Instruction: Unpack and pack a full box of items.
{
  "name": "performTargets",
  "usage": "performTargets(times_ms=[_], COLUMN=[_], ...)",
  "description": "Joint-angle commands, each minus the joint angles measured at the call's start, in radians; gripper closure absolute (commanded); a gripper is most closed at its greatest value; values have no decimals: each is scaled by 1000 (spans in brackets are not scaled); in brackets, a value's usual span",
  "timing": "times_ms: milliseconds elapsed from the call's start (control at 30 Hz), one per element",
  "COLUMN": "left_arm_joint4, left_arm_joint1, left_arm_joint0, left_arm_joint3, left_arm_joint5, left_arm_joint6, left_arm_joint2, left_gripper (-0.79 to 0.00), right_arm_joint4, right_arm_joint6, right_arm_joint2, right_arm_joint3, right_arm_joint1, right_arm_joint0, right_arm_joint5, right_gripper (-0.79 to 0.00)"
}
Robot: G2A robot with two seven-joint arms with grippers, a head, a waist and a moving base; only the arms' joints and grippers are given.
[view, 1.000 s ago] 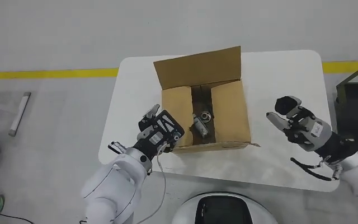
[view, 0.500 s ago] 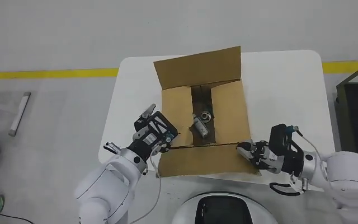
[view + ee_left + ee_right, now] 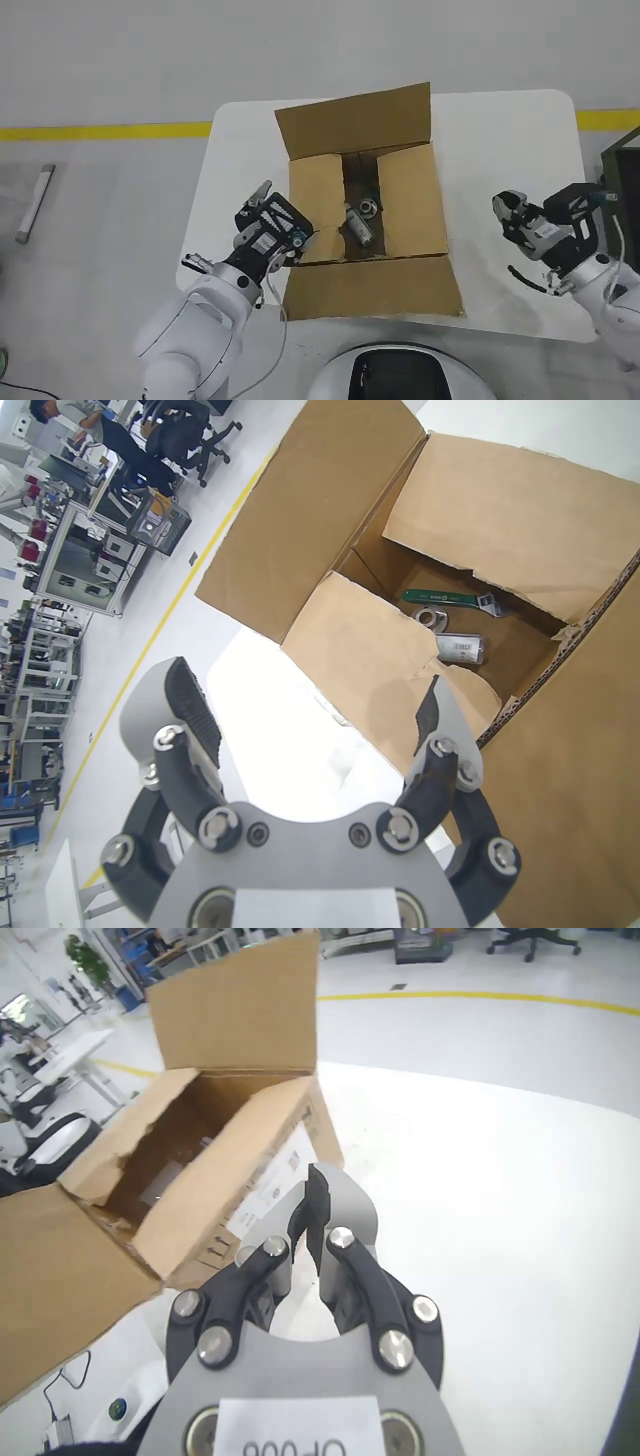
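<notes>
The cardboard box (image 3: 365, 215) sat mid-tabletop (image 3: 500, 130), between your two claws. Your left claw (image 3: 305, 680), fingers wide apart and empty, hung just beside the box's near left corner. Your right claw (image 3: 311, 1188), fingers pressed together on nothing, stood well apart off the box's right side. The step in hand was judged to be clearing the opening. To do it well, you needed to take the left side flap (image 3: 318, 205) near its torn free edge and swing it outward about its crease, steadying the box lest it slide. Count: one box; four flaps, namely the far flap (image 3: 355, 120) upright, the near flap (image 3: 370, 288) laid flat toward you, and the left side flap and right side flap (image 3: 410, 200) lying over the opening. Through the gap: one green-handled wrench (image 3: 452, 599), one metal ring (image 3: 429, 617), one labelled pack (image 3: 460, 648). Others may have lain hidden beneath the flaps.
</notes>
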Motion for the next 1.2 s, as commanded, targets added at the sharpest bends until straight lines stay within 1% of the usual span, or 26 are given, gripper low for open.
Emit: performTargets(times_ms=[0,200,300,367,500,633,733,800,900,933,1000,1033,1067,1100,1133,1167], left_arm_joint4=[4,8,9,6,11,22,72,133,206,208,240,267,260,263,278,293], left_arm_joint1=[2,8,11,12,14,10,7,5,0,-3,-5,-5,-6,-7,-7,-7], left_arm_joint0=[2,5,7,8,-4,-31,-60,-81,-106,-108,-122,-124,-119,-121,-125,-125], left_arm_joint3=[0,0,0,3,37,92,150,203,290,314,340,352,370,375,369,368], left_arm_joint5=[-1,5,11,15,27,48,64,81,137,170,185,201,218,230,236,234], left_arm_joint6=[0,-3,-9,-15,-20,-34,-41,-29,-34,-45,-48,-42,-44,-55,-51,-44], left_arm_joint2=[5,13,18,23,55,136,205,251,297,303,318,320,318,313,313,315], left_gripper=[-785,-785,-785,-785,-785,-785,-785,-785,-785,-785,-785,-785,-785,-680,-526,-332], right_arm_joint4=[-28,-75,-82,-87,-110,-98,-78,-72,-64,-67,-72,-78,-84,-89,-97,-103], right_arm_joint6=[11,54,44,33,-35,-97,-128,-144,-164,-169,-182,-187,-192,-196,-201,-206], right_arm_joint2=[-49,-195,-219,-192,-57,105,191,227,249,251,251,249,248,245,243,241], right_arm_joint3=[21,47,34,25,-22,-77,-110,-126,-139,-142,-151,-157,-160,-163,-168,-170], right_arm_joint1=[-1,-5,-6,-4,0,1,-1,-4,-8,-9,-12,-13,-14,-15,-15,-16], right_arm_joint0=[21,88,82,61,-19,-123,-193,-229,-269,-279,-294,-300,-305,-309,-311,-313], right_arm_joint5=[-27,-130,-151,-138,-60,-17,-15,-22,-30,-30,-30,-31,-31,-31,-35,-36], right_gripper=[0,0,0,0,0,0,0,0,0,0,0,0,0,0,0,0])
